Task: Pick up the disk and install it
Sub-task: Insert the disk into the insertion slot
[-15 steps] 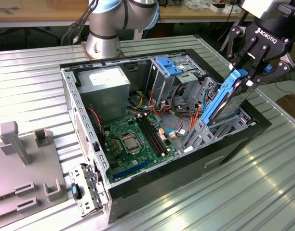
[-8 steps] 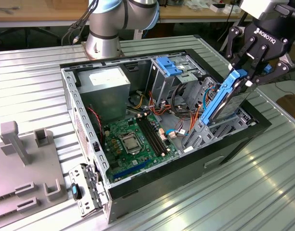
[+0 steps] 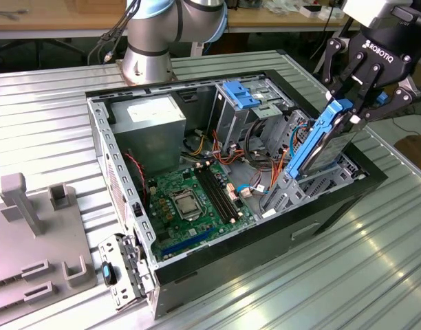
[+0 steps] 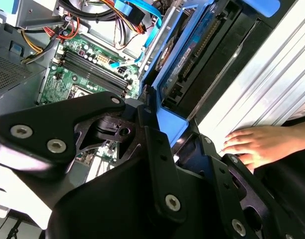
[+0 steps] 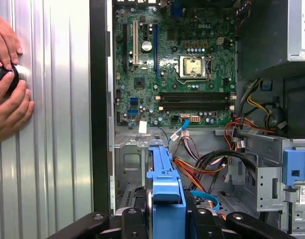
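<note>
Gripper (image 3: 349, 103): clenched on disk (image 3: 334, 146), pinching blue frame (image 3: 319, 137) at upper end. Disk hanging steeply tilted beneath tool, lower end at mouth of drive cage (image 3: 314, 184) directly below. Pickup judged done; install partway, not yet seated in computer case (image 3: 100, 137). Remaining: full seating in cage.

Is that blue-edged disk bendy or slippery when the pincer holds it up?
Probably stiff: the disk looks unbent though the pincer grips just its top end. Its metal body likely makes it heavy for its size. Its smooth blue edges could slip.
</note>
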Controlling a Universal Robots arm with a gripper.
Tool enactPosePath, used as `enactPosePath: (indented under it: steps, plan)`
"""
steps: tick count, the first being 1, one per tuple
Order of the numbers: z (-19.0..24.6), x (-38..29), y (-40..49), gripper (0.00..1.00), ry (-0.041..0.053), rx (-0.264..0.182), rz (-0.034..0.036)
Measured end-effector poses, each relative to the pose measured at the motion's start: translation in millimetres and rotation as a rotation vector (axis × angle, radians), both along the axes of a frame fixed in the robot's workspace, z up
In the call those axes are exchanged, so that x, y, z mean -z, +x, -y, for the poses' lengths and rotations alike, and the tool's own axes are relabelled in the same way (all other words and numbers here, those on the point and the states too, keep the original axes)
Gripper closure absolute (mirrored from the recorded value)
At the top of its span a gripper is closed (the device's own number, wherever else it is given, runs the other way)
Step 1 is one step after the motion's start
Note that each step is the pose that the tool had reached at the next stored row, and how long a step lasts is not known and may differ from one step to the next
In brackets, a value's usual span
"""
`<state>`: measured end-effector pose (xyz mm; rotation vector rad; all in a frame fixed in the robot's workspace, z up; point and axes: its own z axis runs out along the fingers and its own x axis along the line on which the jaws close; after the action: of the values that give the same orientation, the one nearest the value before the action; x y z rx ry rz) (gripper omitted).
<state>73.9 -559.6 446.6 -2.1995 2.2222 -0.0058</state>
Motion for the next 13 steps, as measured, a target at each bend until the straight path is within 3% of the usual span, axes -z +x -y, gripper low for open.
enactPosePath:
  steps: [6, 13]
  plan:
    - [0.0, 0.0, 0.0, 0.63, 0.0, 0.0, -0.0098]
    - [0.0, 1.4, 0.0, 0.63, 0.0011, 0.0, -0.0098]
